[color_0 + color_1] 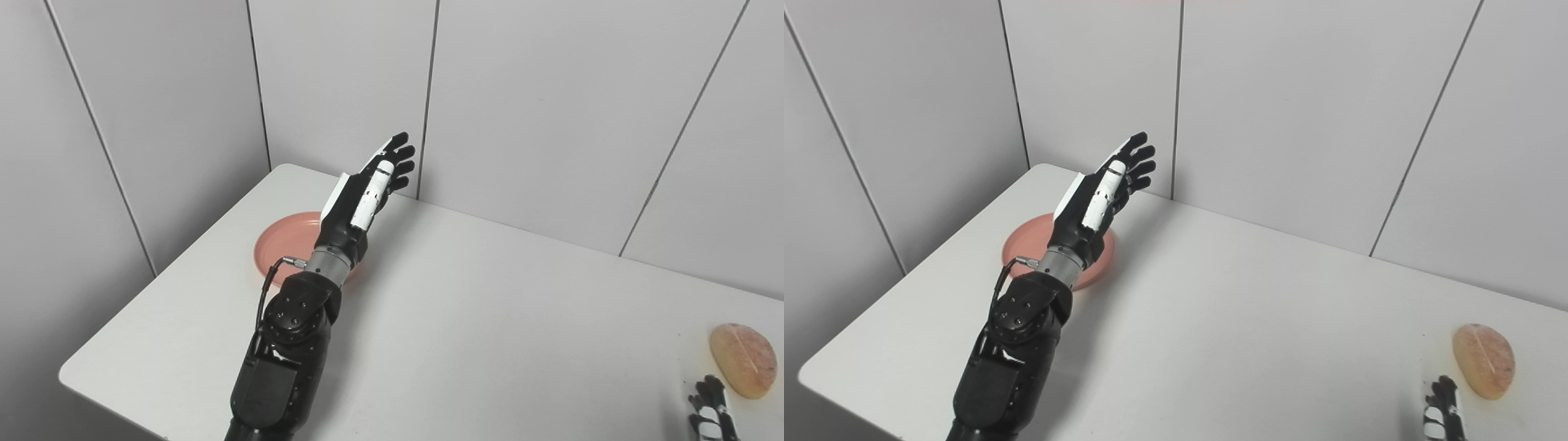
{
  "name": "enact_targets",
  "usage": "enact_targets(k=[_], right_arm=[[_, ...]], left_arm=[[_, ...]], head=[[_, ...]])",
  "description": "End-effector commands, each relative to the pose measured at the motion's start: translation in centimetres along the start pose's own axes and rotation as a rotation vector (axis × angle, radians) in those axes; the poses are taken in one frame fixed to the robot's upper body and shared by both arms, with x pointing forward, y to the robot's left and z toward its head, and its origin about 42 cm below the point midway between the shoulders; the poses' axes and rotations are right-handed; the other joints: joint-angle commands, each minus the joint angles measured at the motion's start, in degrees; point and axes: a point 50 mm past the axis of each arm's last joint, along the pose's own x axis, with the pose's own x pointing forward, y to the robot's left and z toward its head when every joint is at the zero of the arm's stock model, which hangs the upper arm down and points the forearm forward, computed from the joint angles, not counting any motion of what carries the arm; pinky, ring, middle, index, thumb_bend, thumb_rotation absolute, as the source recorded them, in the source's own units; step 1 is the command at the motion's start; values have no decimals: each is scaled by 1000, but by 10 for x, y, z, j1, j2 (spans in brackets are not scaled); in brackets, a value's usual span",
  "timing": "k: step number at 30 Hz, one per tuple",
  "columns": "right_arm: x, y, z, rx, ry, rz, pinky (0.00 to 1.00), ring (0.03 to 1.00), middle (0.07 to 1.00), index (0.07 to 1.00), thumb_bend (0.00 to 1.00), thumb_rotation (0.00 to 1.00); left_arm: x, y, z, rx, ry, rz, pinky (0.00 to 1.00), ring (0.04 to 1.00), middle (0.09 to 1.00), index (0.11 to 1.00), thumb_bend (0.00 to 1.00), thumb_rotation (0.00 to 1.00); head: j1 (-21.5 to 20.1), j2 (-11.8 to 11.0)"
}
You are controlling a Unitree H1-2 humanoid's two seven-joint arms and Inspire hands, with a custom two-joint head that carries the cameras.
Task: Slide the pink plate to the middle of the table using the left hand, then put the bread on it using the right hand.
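Note:
The pink plate [288, 242] lies on the white table [465, 318] near its far left corner. My left hand [366, 191] is raised above the plate's right part, fingers stretched out and apart, holding nothing; the forearm hides part of the plate. The bread [742, 359], an oval light-brown loaf, lies on the table near the picture's right edge. My right hand [710, 411] shows only as fingertips at the bottom right, just left of and below the bread; whether it is open or shut does not show.
Grey wall panels [539, 92] stand close behind the table's far edge and along its left side. The table's left corner and front-left edge [67, 373] are near the left arm.

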Motion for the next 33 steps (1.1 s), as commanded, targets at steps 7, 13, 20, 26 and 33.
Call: enact_targets(k=[7,13,20,26,33], right_arm=[[7,-1,6,-4,-28,16,1000,979,967,966,140,1000],[9,-3,3,3,-38,19,1000,972,966,963,151,1000],[8,-5,4,-1,-28,21,1000,974,969,967,161,1000],[9,-6,2,5,-26,19,1000,973,970,967,166,1000],[9,-7,1,14,-27,22,1000,972,969,969,169,1000]], left_arm=[[20,44,31,50,-70,136,884,898,910,897,386,1000],[26,83,30,58,-84,202,879,896,908,892,382,1000],[32,116,31,99,-72,245,898,906,912,882,379,1000],[39,141,30,120,-46,303,905,909,916,902,383,1000],[40,165,24,112,-19,356,925,921,926,914,361,1000]], head=[[1,-1],[4,-2],[10,-4],[11,-4],[11,-6]])
